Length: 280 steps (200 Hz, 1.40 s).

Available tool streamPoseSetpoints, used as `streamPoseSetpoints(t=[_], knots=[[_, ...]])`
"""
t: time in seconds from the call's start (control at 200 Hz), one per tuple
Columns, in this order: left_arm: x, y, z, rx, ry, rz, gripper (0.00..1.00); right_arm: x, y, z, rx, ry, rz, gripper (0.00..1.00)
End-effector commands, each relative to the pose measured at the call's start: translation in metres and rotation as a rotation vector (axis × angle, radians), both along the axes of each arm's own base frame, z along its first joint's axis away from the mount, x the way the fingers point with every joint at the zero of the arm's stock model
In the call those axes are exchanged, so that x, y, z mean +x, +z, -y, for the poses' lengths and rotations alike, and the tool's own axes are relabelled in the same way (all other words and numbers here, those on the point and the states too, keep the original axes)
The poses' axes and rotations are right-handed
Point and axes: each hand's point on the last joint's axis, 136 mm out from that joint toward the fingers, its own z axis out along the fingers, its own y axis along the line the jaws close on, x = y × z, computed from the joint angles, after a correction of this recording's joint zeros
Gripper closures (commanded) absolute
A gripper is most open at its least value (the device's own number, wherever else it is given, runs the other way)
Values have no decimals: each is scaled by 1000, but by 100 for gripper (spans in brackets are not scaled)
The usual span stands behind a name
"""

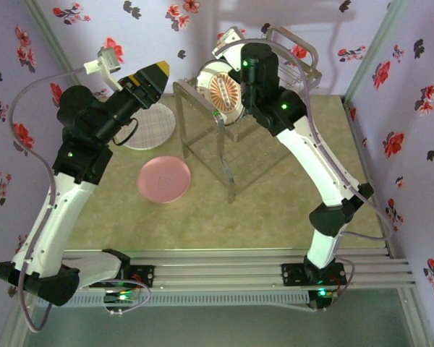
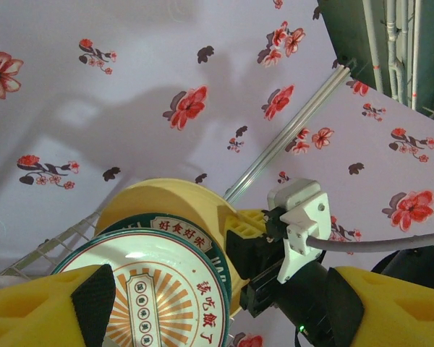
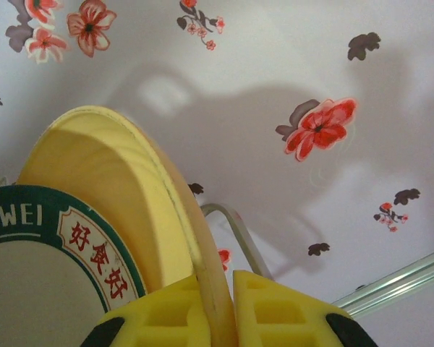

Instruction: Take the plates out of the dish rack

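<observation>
Pale lilac walls (image 1: 87, 29) printed with red and dark flowers close in three sides of a mottled olive-beige table (image 1: 275, 210). An aluminium rail (image 1: 224, 264) at its near edge carries both arm bases.

The right gripper (image 3: 215, 307) is closed on the rim of the yellow plate (image 3: 101, 181). Its two yellow fingers (image 3: 275, 311) press the thin edge from either side, with nothing else between them. This plate stands on edge, and a green-banded plate stands just in front of it, then the white sunburst plate (image 3: 29, 275), with its red lettering. From overhead the right wrist reaches over the top of the dish rack (image 1: 228, 170), a clear-barred frame at the middle back of the table, and the orange sunburst face shows in its upper part. The wrist hides the bottom of the yellow plate, so I cannot tell whether it sits in its slot or has lifted off the wires.

The left gripper (image 2: 218, 307) is spread wide and holds nothing. Its fingers (image 2: 36, 314) stand far apart at the lower corners of its own camera view, and the three upright plates and the clamped right gripper appear between them, farther off. Seen from above, it points up and back, left of the rack and apart from it.

Two plates lie flat on the table. The grid plate (image 1: 155, 129) is left of the rack and partly under the left arm. The pink plate (image 1: 164, 178) is nearer the rail, apart from both the grid plate and the rack.
</observation>
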Motion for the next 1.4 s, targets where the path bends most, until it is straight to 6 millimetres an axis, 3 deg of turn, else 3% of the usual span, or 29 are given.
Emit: streamPoseSetpoints(t=[0.0,0.465,0.865,1.18,1.395], knots=[[-10,14,0,-13,-10,55,22,-7,29,5,28,-36,91,100],[-13,16,0,-22,-16,57,22,-20,55,21,-23,-90,170,100],[-13,15,5,-23,-30,56,22,-39,93,45,9,-122,258,100],[-11,17,15,-27,-59,54,22,-51,115,87,53,-192,303,100],[-9,15,35,1,-102,48,22,-68,133,115,134,-222,342,100]])
